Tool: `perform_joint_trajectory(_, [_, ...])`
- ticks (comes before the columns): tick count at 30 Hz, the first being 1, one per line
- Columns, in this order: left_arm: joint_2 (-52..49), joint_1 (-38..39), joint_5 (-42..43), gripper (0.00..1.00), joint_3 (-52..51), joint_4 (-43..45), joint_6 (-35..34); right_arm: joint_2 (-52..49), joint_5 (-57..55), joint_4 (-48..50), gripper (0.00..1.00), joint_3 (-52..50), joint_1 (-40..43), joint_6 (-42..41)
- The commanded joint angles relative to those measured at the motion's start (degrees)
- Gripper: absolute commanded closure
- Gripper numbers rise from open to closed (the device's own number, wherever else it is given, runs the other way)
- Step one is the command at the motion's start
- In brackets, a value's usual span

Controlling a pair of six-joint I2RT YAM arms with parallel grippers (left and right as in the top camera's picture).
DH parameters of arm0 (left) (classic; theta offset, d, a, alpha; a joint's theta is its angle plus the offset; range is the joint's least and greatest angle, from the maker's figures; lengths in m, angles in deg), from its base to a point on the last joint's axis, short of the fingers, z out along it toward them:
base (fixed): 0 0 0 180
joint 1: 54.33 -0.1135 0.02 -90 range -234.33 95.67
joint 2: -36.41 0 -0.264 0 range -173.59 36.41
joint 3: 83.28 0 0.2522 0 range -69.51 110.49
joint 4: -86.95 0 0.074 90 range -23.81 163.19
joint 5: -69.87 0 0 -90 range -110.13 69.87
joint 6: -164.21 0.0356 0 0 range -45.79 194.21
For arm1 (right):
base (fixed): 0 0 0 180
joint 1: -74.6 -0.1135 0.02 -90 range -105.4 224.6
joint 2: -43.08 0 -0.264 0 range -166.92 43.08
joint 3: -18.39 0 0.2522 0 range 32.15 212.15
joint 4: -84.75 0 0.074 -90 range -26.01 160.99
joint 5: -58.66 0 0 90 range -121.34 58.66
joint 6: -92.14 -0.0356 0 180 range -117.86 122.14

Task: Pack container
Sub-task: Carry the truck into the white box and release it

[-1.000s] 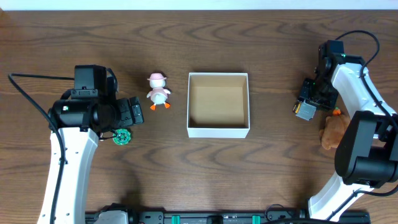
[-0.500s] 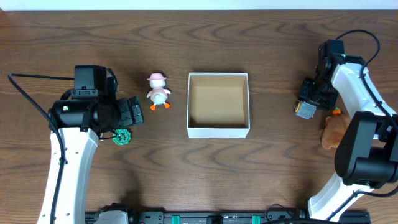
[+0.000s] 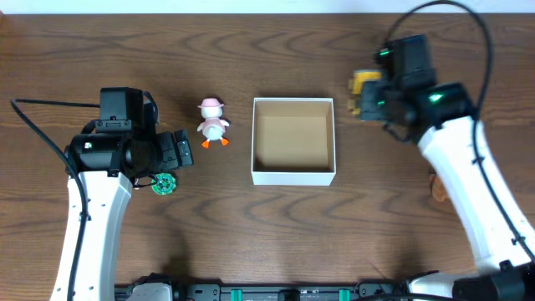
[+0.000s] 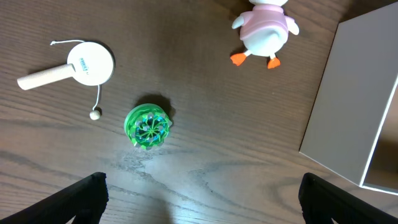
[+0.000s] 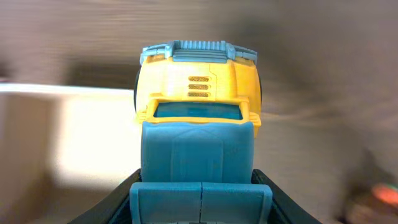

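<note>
The right gripper (image 3: 368, 96), pinching a yellow-and-blue plastic toy truck (image 5: 199, 93) just beyond the far-right corner of the square white cardboard container (image 3: 292, 176), could let go early and miss it.

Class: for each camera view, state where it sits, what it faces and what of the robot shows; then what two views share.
Overhead: above the table, facing down on the square white cardboard box with tan inside; both arms show.
Left wrist: on the left arm, facing down at the pink-and-white toy duck and green round spinner; left gripper open at bottom.
Right wrist: on the right arm, facing the yellow-and-blue toy truck clamped in the right gripper.
Overhead and left wrist share duck, spinner, box.
</note>
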Motion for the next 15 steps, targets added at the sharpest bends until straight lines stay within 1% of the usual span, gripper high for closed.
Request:
perform_joint_trajectory(1, [0.0, -0.3, -0.1, 0.02, 0.8, 0.0, -0.1, -1.9, -0.3, 1.2, 0.99, 0.2, -6.4, -5.2])
perform_joint_trajectory(4, [0.0, -0.3, -0.1, 0.02, 0.8, 0.0, -0.1, -4.5, -2.2, 3.6, 0.99, 0.2, -10.4, -8.2])
perform_joint_trajectory(6, [0.0, -0.3, -0.1, 0.02, 0.8, 0.0, -0.1, -7.0, -6.4, 4.2, 0.99, 0.2, -12.2, -12.6])
perform_joint_trajectory(8, [0.0, -0.3, -0.1, 0.02, 0.8, 0.0, -0.1, -9.6, -8.3, 4.6, 0.99, 0.2, -13.0, -15.9])
perform_joint_trajectory(13, [0.0, -0.3, -0.1, 0.02, 0.8, 0.0, -0.1, -15.7, -7.8, 4.9, 0.99, 0.2, -13.2, -20.8])
perform_joint_trajectory(15, [0.0, -0.3, -0.1, 0.02, 0.8, 0.0, -0.1, -17.4, -7.3, 4.9, 0.96, 0.2, -13.2, -21.2])
